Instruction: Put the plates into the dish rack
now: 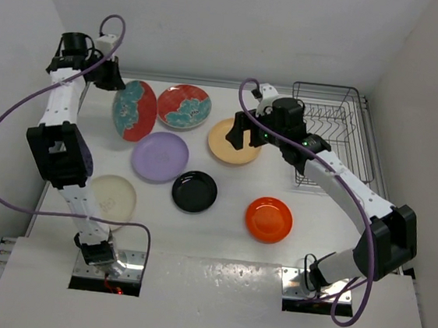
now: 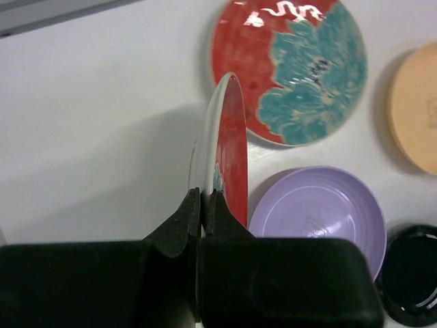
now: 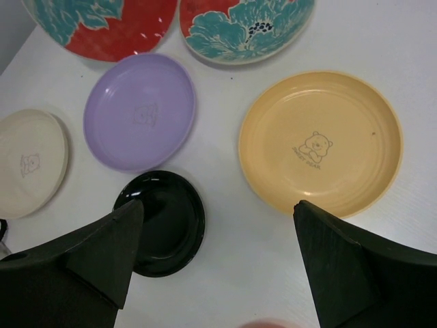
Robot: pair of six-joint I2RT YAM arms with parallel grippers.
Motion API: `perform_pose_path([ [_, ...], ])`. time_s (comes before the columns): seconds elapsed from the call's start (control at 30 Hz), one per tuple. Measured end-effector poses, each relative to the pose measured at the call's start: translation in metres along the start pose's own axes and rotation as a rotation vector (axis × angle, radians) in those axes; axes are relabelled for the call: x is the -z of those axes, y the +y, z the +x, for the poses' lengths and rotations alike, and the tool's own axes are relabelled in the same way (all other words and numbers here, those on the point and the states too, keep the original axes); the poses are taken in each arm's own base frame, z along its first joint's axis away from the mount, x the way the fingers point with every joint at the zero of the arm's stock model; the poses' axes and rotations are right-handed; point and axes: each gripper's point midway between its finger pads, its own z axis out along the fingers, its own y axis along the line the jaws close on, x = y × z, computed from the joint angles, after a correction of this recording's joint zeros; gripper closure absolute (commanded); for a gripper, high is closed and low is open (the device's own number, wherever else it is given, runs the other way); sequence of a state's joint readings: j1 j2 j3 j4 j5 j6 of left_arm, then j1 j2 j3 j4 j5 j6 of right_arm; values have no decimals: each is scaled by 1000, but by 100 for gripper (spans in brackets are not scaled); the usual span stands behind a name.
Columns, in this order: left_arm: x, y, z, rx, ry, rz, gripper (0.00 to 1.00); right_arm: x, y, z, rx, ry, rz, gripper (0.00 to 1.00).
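Note:
My left gripper (image 1: pixel 109 76) is shut on the rim of a red plate with teal flowers (image 1: pixel 134 110) and holds it tilted on edge at the back left; the left wrist view shows the plate edge-on (image 2: pixel 232 137) between the shut fingers (image 2: pixel 203 199). The second red floral plate (image 1: pixel 184 105) lies flat beside it. The lavender plate (image 1: pixel 160 156), black plate (image 1: pixel 195 191), orange plate (image 1: pixel 269 219) and cream plate (image 1: pixel 112 197) lie flat on the table. My right gripper (image 1: pixel 245 135) is open and empty above the pale yellow plate (image 3: pixel 321 150). The dish rack (image 1: pixel 336 133) stands at the back right with no plates in it.
White walls close in the table on the left, back and right. The right arm stretches from its base across the rack's near side. In the right wrist view the black plate (image 3: pixel 167 225) lies under the left finger, the lavender plate (image 3: pixel 140 109) beyond.

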State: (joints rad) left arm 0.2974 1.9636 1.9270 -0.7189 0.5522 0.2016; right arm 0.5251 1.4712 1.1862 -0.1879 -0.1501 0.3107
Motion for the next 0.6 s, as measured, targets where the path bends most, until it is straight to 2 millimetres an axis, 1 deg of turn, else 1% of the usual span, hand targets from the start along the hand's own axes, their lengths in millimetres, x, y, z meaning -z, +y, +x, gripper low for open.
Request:
perform_pose_path([
  [0.1,-6,-39,-5,-76,20,60,100,-1,4,-5,15,-20,-25,10],
  [0.2,-2,-79,-15,-154,16,113,100,-8,8,-9,34,-33,-66,10],
  [0.23,0,-91,-19,-178,8,129,100,-13,10,-12,37,-34,-82,12],
  [0.33,4,-122,-30,-233,-12,170,100,-35,13,-20,41,-37,-131,13],
  [0.4,6,-139,-32,-263,-14,197,100,-52,13,-23,47,-33,-160,13],
  [0.5,4,-163,-29,-311,1,245,100,-78,11,-27,71,-37,-193,10],
  [0.6,2,-184,-22,-357,23,291,100,-101,7,-26,94,-44,-236,10],
])
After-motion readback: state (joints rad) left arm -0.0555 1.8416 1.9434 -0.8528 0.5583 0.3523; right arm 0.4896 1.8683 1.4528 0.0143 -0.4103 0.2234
